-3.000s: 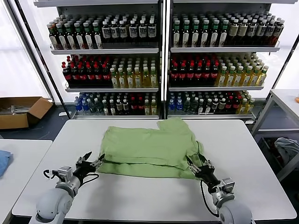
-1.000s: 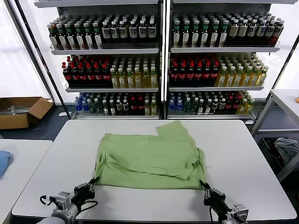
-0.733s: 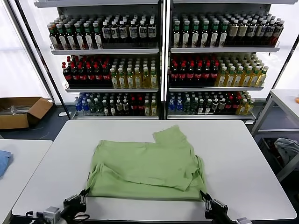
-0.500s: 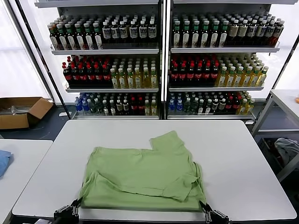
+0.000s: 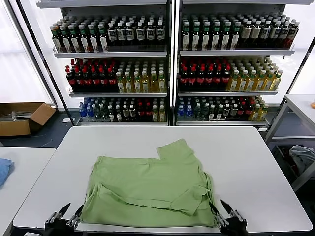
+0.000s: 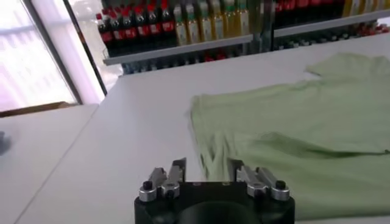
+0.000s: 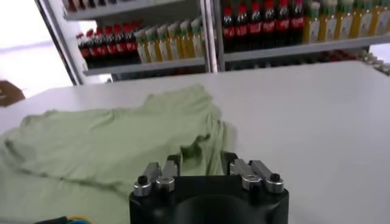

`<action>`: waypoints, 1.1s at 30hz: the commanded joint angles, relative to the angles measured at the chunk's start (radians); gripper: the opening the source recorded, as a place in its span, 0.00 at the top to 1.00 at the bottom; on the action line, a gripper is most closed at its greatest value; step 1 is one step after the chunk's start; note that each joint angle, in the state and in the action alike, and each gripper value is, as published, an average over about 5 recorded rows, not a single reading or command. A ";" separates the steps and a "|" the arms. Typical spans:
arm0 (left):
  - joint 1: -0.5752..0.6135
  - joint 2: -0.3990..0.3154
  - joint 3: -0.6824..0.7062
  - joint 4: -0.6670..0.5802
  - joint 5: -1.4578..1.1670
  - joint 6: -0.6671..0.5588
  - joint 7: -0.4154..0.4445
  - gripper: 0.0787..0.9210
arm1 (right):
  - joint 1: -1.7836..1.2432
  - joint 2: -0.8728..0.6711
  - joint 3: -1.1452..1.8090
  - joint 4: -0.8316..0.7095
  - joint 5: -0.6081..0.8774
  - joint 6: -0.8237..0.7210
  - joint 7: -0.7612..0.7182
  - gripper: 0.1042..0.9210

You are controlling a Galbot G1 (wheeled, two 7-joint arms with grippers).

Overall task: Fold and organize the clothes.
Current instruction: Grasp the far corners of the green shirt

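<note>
On the white table (image 5: 256,162), near the front edge.

"Is that where the green shirt (image 5: 147,189) is?"

"Yes. It lies partly folded, and its front hem almost touches the table's near edge. One sleeve sticks out toward the shelves of bottles (image 5: 167,64)."

"Was it always so close to the robot?"

"No. A moment ago it lay more in the middle of the table. Both grippers pinched the front corners and pulled it closer, bit by bit."

"Are they holding it now?"

"No, they have let go. The left gripper (image 5: 63,215) is at the shirt's near left corner, and its fingers stand apart with nothing between them. The right gripper (image 5: 226,212) is at the near right corner, fingers spread the same way. A second ago both were pinched tight."

"Can you see that from the wrist cameras too?"

"Yes. In each one the fingers have a gap, and the shirt lies flat on the table just past them, not inside the grip."

"So what does that mean?"

"I think the pulling step is over. The shirt is now easy to reach. It is still wide and a bit lumpy on the right, so I guess more folds are needed."

"What could go wrong?"

"The cloth is soft. It could bunch up or slip toward the edge if it is grabbed badly."
</note>
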 commanded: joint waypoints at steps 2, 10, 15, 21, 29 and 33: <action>-0.322 0.120 0.066 0.214 -0.126 -0.033 0.057 0.38 | 0.534 -0.037 -0.055 -0.299 0.082 -0.114 -0.145 0.26; -0.576 0.269 0.205 0.452 -0.169 -0.022 0.075 0.15 | 0.896 -0.044 -0.244 -0.636 0.021 -0.181 -0.280 0.12; -0.728 0.302 0.305 0.602 -0.173 -0.019 0.074 0.12 | 1.003 -0.018 -0.326 -0.793 0.004 -0.192 -0.280 0.12; -0.857 0.300 0.403 0.750 -0.197 -0.014 0.065 0.12 | 1.050 0.001 -0.386 -0.890 -0.017 -0.177 -0.276 0.12; -0.926 0.257 0.441 0.838 -0.198 -0.014 0.061 0.12 | 1.103 0.026 -0.454 -0.994 -0.020 -0.186 -0.263 0.12; -0.921 0.259 0.444 0.841 -0.202 -0.013 0.062 0.12 | 1.102 0.026 -0.490 -0.994 -0.023 -0.185 -0.262 0.12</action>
